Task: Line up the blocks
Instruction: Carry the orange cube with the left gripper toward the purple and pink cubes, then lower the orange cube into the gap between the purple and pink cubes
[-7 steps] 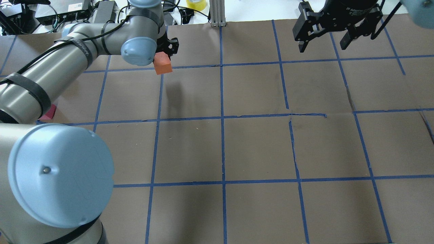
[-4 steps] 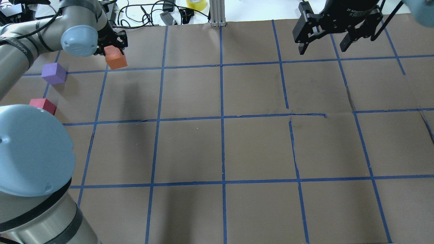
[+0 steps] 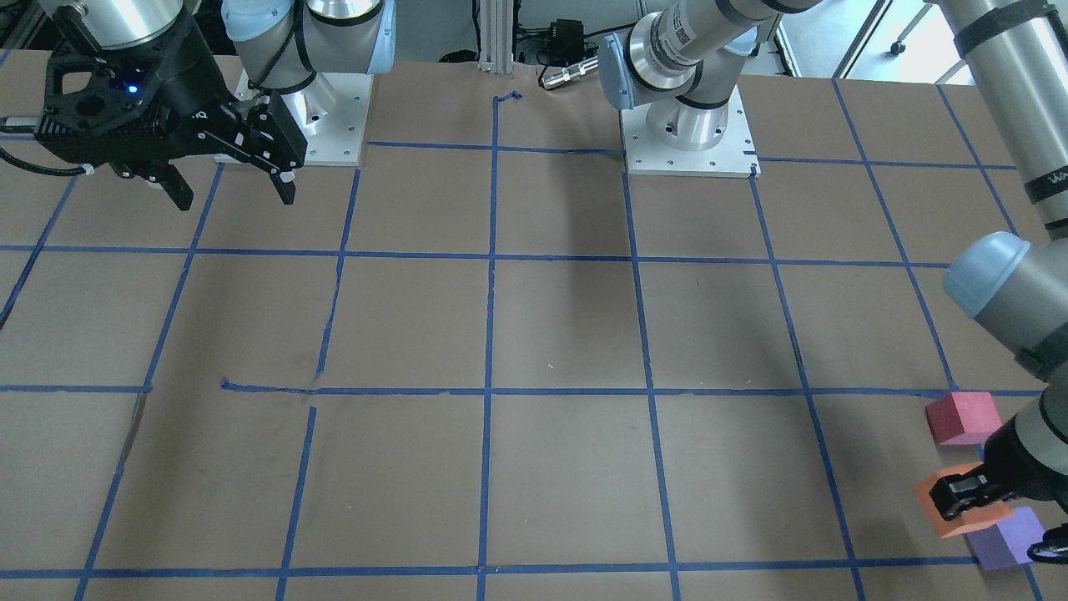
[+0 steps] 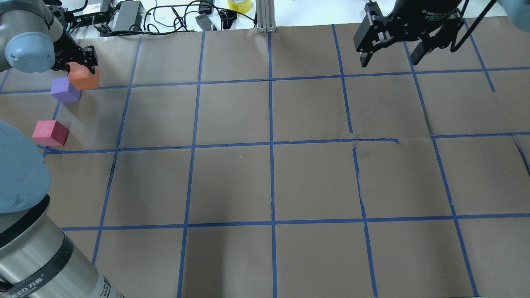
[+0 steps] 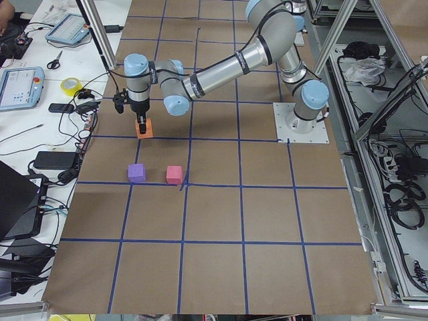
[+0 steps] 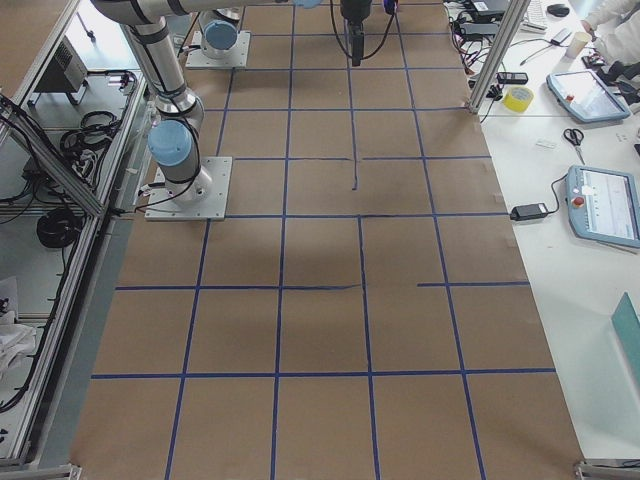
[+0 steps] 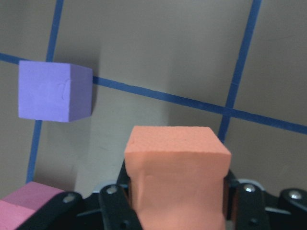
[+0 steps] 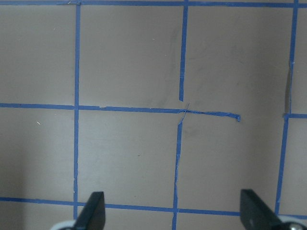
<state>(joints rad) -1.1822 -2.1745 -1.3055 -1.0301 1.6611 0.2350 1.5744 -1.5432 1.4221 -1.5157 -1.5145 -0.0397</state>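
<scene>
L hand (image 7: 177, 194) clamped on orange block (image 4: 84, 79), not yet placed nr purple block (image 4: 65, 90) & pink block (image 4: 50, 133); R hand (image 4: 390, 58) open, empty; line approx 2/3 done

The left pincer (image 5: 142, 122) is holding the orange block (image 5: 143, 130). The purple block (image 5: 136, 172) and pink block (image 5: 174, 174) are sitting side by side, apart from the pincer.
</scene>
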